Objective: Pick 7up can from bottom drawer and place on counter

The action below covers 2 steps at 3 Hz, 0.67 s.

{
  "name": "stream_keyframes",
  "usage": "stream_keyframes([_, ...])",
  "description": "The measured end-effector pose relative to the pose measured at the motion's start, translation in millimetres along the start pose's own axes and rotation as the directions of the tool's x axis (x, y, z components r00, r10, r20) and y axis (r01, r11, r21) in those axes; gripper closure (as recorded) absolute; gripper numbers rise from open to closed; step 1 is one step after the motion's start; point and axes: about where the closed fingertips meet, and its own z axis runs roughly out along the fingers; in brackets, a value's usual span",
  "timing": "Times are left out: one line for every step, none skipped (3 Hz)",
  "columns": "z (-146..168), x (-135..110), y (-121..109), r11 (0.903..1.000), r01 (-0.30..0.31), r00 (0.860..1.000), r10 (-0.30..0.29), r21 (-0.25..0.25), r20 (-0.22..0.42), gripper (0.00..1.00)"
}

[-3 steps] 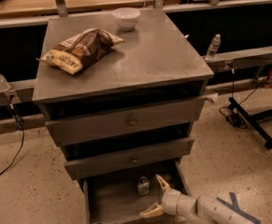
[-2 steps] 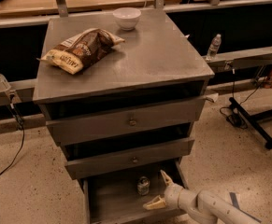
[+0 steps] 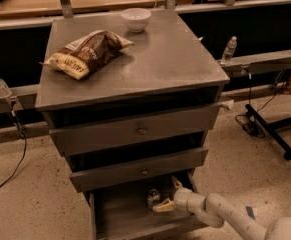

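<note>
The 7up can point(image 3: 153, 197) stands upright inside the open bottom drawer point(image 3: 120, 219), near its back under the middle drawer; only its silvery top and part of its body show. My gripper point(image 3: 169, 194) is at the end of the white arm that comes in from the lower right. It is inside the drawer just right of the can, open, with one finger point(image 3: 176, 183) above and one finger point(image 3: 163, 207) below, nothing between them. The counter point(image 3: 165, 59) is the grey metal top of the cabinet.
A brown chip bag point(image 3: 87, 51) and a white bowl point(image 3: 136, 19) lie on the counter. A clear water bottle point(image 3: 228, 50) stands on the rail at the right. A black stand leg point(image 3: 267, 131) and cables cross the floor at the right.
My gripper has moved down and deeper into the bottom drawer, closing the gap to the can. The can has not moved.
</note>
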Motion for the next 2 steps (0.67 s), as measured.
stream_keyframes([39.2, 16.7, 3.9, 0.9983, -0.005, 0.999, 0.002, -0.057, -0.050, 0.00])
stream_keyframes([77.6, 37.3, 12.7, 0.9950, -0.001, 0.991, -0.012, -0.100, -0.131, 0.00])
